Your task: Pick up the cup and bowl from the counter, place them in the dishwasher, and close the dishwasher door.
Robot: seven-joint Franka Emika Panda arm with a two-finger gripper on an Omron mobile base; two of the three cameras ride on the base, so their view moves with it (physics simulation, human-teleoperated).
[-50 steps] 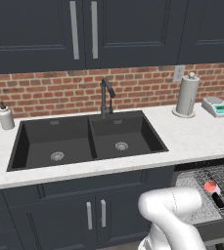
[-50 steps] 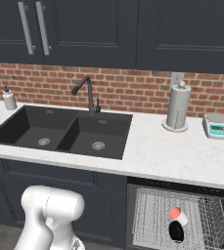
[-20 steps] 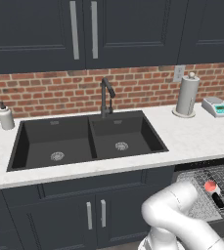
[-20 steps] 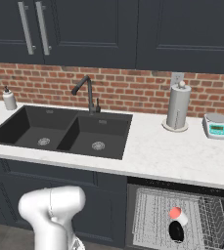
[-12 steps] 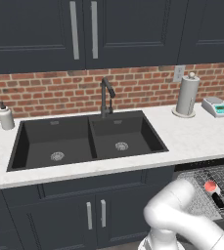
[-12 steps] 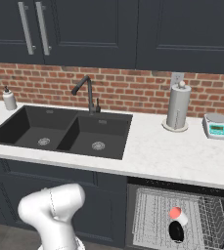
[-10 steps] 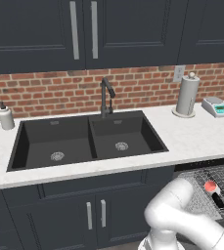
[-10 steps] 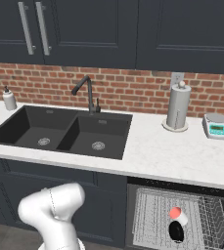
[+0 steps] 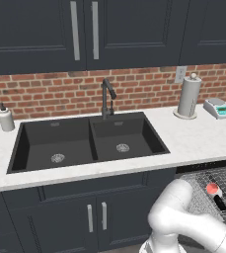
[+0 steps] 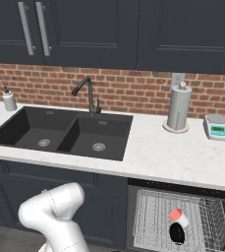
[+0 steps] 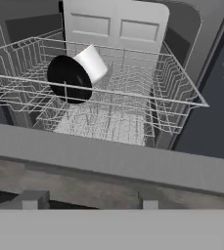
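Note:
The dishwasher (image 10: 182, 189) stands open under the counter (image 10: 173, 155), its wire rack (image 10: 153, 216) pulled out. In the rack lie the red cup (image 10: 176, 214) and, just in front of it, the black bowl (image 10: 177, 233). Both also sit at the right edge of the left base view, cup (image 9: 212, 188) and bowl (image 9: 219, 202). In the hand view the bowl (image 11: 69, 79) leans on its side, and the cup (image 11: 91, 63) behind it looks white. The dishwasher door (image 11: 108, 156) crosses that view as a grey slab. My gripper (image 11: 90, 202) is low before it, open, fingers wide apart.
A black double sink (image 9: 87, 143) with a faucet (image 9: 107, 96) is cut into the counter. A paper towel roll (image 10: 178, 108) and a white-and-teal scale (image 10: 216, 128) stand at the back right, a soap bottle (image 9: 6, 118) at the back left. Dark cabinets (image 9: 94, 217) are below.
My arm's white elbow has swung a little to the right and down toward the dishwasher. The cup and bowl have stayed where they were in the rack.

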